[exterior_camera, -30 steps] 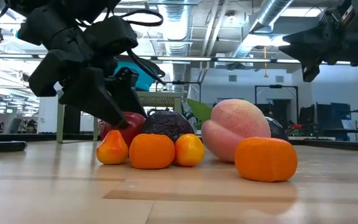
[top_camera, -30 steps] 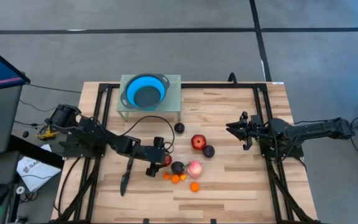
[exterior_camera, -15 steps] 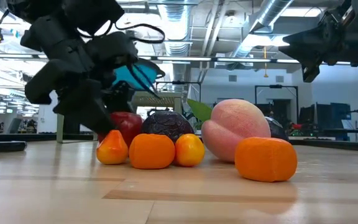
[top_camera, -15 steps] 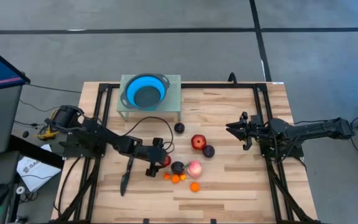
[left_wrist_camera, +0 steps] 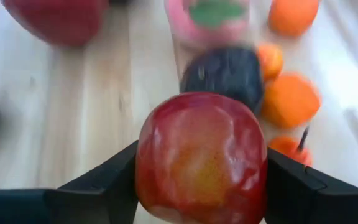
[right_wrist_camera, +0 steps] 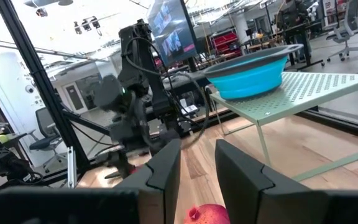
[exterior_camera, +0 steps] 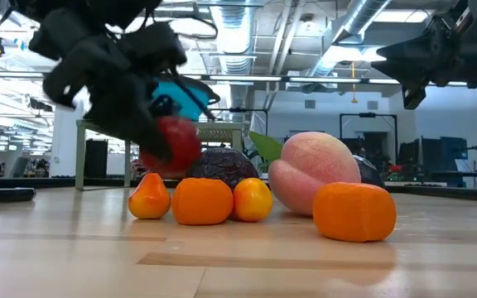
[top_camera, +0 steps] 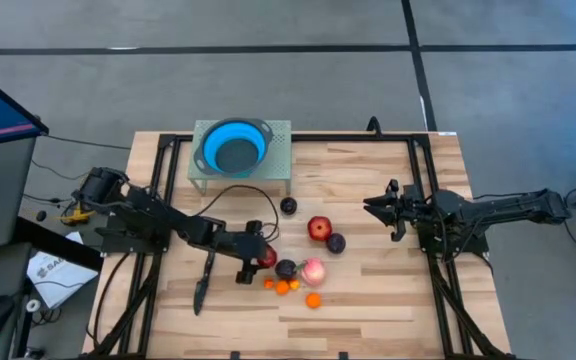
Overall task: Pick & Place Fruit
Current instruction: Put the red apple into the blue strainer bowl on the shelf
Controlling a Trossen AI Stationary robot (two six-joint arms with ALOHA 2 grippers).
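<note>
**Red fruit off the boards, bowl waiting up-table**

Pale wooden planks carry the whole scene, with an open workshop hall of ducts and monitors visible beyond the table edge. At the centre-left of the table the left gripper [left_wrist_camera: 199, 186] has its two dark fingers clamped on either side of a glossy round red fruit [left_wrist_camera: 201, 158], which the low view shows hanging clear of the wood, just above the heap. Directly beyond the fingers lie the remaining pieces: a dark purple wrinkled fruit [top_camera: 285, 268], a pink peach-like fruit with a green leaf [top_camera: 313, 270] and a few tiny orange pieces [top_camera: 286, 287], touching or nearly so. A second red fruit [top_camera: 318, 229] and two more dark purple ones [top_camera: 336, 242] sit apart, nearer mid-table. A long black knife [top_camera: 205, 280] lies beside the left arm.

The blue collapsible bowl [top_camera: 234, 147] stands on a pale green perforated metal stand [top_camera: 279, 160] at the table's far edge, up-table from the loaded gripper and raised above it; the carry will probably need more height to clear the rim. The left arm is much the nearer to the bowl.

At the table's right side the right gripper [top_camera: 372, 206] waits, fingers apart and empty.
</note>
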